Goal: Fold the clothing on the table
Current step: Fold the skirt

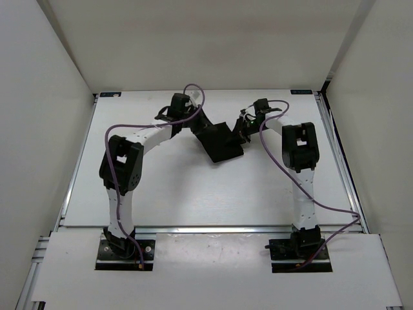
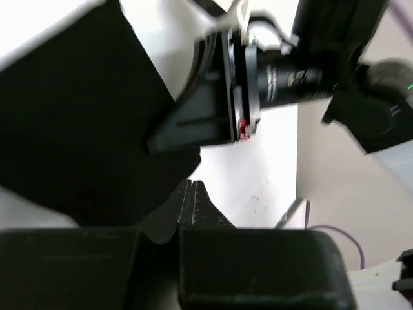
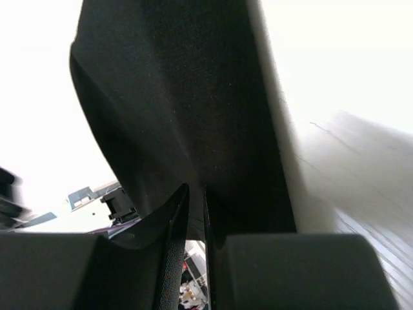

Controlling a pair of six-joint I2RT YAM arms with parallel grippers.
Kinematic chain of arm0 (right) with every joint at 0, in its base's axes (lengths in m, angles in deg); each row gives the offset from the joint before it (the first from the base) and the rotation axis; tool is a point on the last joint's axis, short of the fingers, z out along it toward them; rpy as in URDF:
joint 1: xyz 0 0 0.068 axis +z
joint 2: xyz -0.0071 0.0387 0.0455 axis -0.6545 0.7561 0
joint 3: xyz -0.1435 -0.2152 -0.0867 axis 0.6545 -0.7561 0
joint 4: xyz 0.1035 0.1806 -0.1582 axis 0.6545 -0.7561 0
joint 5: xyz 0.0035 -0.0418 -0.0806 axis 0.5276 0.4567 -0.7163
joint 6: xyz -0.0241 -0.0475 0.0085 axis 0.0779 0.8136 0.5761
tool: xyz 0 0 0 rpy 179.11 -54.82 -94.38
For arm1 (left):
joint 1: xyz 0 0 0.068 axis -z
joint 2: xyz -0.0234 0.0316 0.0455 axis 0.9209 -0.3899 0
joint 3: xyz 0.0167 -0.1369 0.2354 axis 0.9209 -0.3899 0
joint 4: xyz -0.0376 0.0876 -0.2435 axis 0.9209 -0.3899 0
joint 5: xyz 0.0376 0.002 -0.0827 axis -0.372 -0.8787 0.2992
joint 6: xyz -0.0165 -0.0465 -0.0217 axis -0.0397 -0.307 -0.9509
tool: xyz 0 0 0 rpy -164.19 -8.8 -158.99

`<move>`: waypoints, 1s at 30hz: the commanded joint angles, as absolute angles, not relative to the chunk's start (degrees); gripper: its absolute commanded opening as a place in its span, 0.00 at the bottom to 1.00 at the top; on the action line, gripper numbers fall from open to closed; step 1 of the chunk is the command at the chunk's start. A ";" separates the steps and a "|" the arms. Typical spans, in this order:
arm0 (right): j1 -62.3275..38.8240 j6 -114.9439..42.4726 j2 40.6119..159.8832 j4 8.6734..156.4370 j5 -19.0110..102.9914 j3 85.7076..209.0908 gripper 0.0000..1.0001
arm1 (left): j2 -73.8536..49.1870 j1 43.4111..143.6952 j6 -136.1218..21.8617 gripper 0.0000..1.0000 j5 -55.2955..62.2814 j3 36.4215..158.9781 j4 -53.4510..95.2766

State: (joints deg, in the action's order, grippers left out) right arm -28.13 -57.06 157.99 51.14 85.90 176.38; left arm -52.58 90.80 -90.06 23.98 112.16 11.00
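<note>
The black clothing [image 1: 219,141] lies folded at the middle of the white table [image 1: 193,194], with one end raised toward my left gripper [image 1: 197,121]. In the left wrist view the left gripper [image 2: 188,184] is shut, its tips meeting the edge of the clothing [image 2: 77,116]. My right gripper [image 1: 242,134] is at the cloth's right side. In the right wrist view the right gripper [image 3: 195,188] has its fingers drawn to a narrow slit, with a fold of the clothing [image 3: 187,97] pinched between the tips.
White walls enclose the table on three sides. A silver rail [image 1: 213,228] runs along the near edge, and another along the right edge [image 1: 342,161]. Purple cables loop over both arms. The right arm's wrist [image 2: 277,77] sits close in front of the left wrist camera.
</note>
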 commanded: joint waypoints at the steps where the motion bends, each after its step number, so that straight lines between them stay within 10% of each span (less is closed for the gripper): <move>1: -29.62 -57.55 156.28 51.34 86.29 176.36 0.19 | -55.40 91.58 -90.48 0.01 23.12 109.22 10.83; 19: -37.89 -55.27 138.62 49.76 86.39 172.15 0.31 | -53.93 89.65 -89.24 0.03 20.63 108.92 9.68; 28: -40.79 -48.67 126.76 44.99 73.21 159.33 0.43 | -35.65 80.33 -78.96 0.23 15.71 96.84 -0.25; 30: -42.72 -48.85 125.08 45.80 72.24 155.80 0.44 | -33.18 80.32 -73.61 0.42 11.78 92.70 -5.16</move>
State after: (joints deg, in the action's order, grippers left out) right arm -41.39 -50.57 127.11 47.03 76.54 159.71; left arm -37.98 79.92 -81.23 16.57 97.54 3.17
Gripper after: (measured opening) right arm 0.440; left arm 0.357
